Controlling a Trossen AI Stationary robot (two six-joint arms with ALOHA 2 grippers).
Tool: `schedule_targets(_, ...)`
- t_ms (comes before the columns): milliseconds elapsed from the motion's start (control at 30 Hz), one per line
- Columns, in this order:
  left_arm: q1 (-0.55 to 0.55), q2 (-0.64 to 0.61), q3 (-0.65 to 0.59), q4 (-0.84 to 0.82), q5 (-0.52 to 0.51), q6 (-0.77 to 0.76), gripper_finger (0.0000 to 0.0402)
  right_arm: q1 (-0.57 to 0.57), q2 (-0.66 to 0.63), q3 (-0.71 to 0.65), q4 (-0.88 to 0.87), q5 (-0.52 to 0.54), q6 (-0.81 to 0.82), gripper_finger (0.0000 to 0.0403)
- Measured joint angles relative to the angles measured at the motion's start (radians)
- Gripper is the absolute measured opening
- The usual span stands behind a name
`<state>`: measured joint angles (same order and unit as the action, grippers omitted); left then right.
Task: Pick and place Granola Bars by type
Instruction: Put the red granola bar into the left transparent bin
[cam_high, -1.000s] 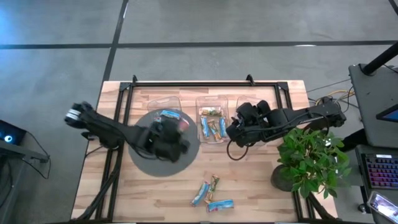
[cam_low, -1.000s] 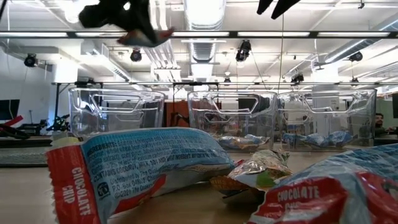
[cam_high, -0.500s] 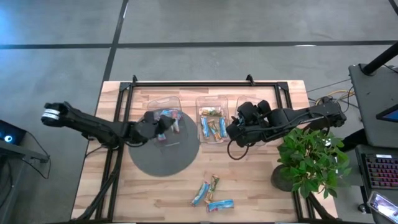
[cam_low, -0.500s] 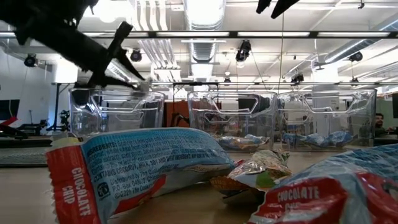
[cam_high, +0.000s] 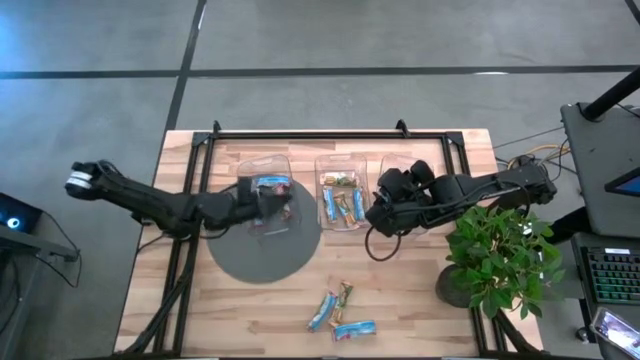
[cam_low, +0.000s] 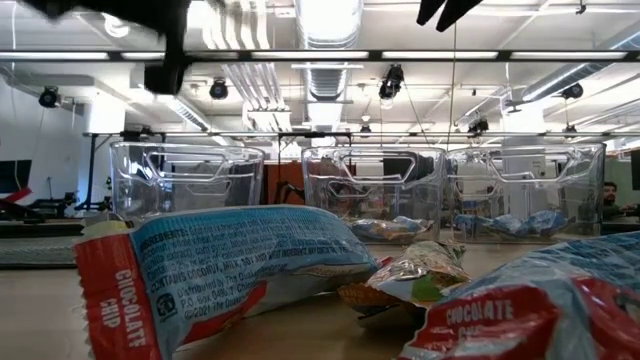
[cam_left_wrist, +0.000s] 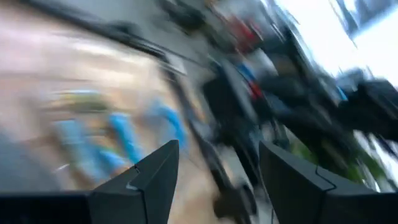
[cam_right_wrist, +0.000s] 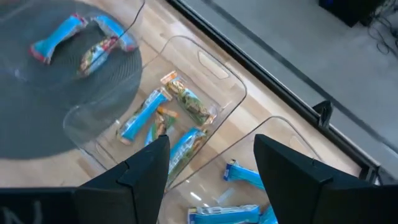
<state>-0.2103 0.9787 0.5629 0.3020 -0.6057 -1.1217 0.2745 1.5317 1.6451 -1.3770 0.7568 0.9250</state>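
Three clear bins are sitting in a row toward the table's far edge, apparently one per bar type, though the middle one is holding blue and multicoloured bars mixed. The left gripper is reaching over the leftmost bin, fingers standing apart with nothing between them; a blue bar is lying inside that bin, under the gripper, likely where that type is meant to go. The right gripper is waiting between the middle and rightmost bins, fingers spread and empty, probably keeping clear while the left arm is working.

Three granola bars are lying loose near the table's front edge, just beside one another, not yet sorted; in the low view a chocolate chip wrapper is filling the foreground. The dark round mat is lying partly under the leftmost bin at the table's middle left. A potted plant is standing at the right edge.
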Motion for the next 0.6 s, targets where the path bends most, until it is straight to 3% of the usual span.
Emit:
schedule_targets(100, -0.102, 0.033, 0.150, -0.089, 0.044, 0.190, 0.0204, 0.000, 0.007, -0.005, 0.005, -0.019, -0.042, 0.0224)
schedule_targets(200, -0.172, 0.103, 0.312, -0.333, 0.041, 0.210, 0.0203, -0.001, 0.019, -0.017, 0.032, -0.058, -0.092, 0.0224)
schedule_targets(400, -0.183, 0.358, 0.586, -0.776, 0.051, 0.063, 0.0198, -0.001, 0.060, -0.028, 0.053, -0.081, -0.144, 0.0224)
schedule_targets(600, -0.201, 0.634, 0.793, -0.961, 0.227, 0.022, 0.0198, -0.005, 0.071, -0.029, 0.051, -0.166, -0.110, 0.0224)
